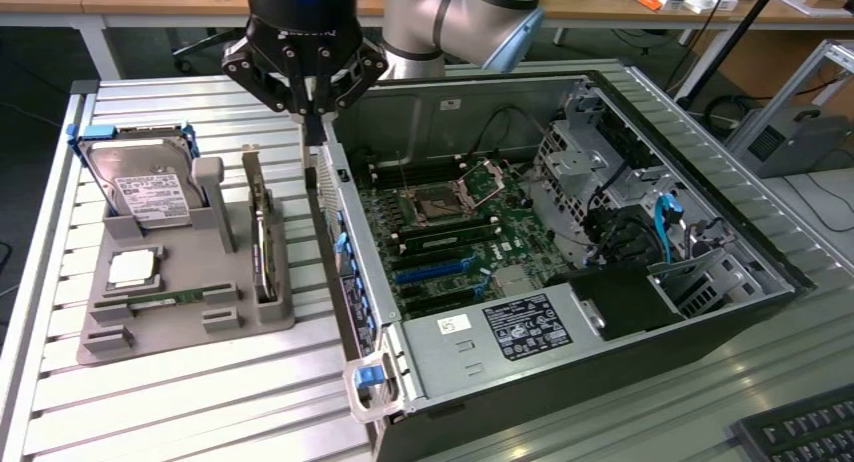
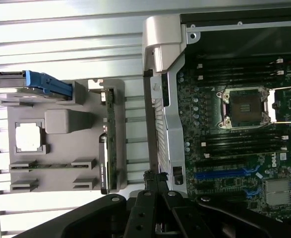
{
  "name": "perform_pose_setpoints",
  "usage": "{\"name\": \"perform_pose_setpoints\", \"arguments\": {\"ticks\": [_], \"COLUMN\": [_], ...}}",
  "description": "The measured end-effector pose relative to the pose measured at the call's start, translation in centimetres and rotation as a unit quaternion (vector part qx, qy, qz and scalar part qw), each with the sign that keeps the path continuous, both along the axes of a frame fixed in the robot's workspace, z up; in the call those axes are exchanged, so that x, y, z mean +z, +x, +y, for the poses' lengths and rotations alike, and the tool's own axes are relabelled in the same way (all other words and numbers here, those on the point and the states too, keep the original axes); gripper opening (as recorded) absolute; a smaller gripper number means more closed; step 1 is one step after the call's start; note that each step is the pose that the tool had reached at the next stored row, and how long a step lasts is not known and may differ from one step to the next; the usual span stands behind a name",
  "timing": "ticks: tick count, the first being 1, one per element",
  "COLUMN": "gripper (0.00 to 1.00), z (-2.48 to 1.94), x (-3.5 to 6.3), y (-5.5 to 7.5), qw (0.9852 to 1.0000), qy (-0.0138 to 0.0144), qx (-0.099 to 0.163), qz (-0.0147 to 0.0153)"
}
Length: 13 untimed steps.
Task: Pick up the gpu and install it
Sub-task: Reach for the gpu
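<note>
Directly beneath me runs the thin upright side wall of the open computer case, its edge lining up with my fingertips. On one side of that wall the motherboard lies exposed in the case, with open room above it. On the other side a narrow strip of bare ribbed table separates the case from the grey holder.

The gpu stands on its long edge in the holder's slot nearest the case, just beside that strip and apart from me. Beyond it in the holder sit a square chip and, furthest, the hard drive in its blue bracket.

My end effector is pinched fully together and holds nothing. It hangs over the case wall, and I cannot tell whether the tips touch the wall.
</note>
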<state>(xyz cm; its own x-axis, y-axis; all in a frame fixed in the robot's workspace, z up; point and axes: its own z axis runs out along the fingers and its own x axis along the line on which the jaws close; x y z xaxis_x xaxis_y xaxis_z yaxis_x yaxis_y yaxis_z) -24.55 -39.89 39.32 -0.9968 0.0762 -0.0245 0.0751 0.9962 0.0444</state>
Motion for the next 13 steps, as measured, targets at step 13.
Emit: {"name": "perform_pose_setpoints", "arguments": {"ticks": [13], "gripper": [0.10], "z": [0.00], "x": [0.00], "y": [-0.46], "qw": [1.0000], "qy": [0.0000], "qx": [0.000], "qz": [0.0000]}}
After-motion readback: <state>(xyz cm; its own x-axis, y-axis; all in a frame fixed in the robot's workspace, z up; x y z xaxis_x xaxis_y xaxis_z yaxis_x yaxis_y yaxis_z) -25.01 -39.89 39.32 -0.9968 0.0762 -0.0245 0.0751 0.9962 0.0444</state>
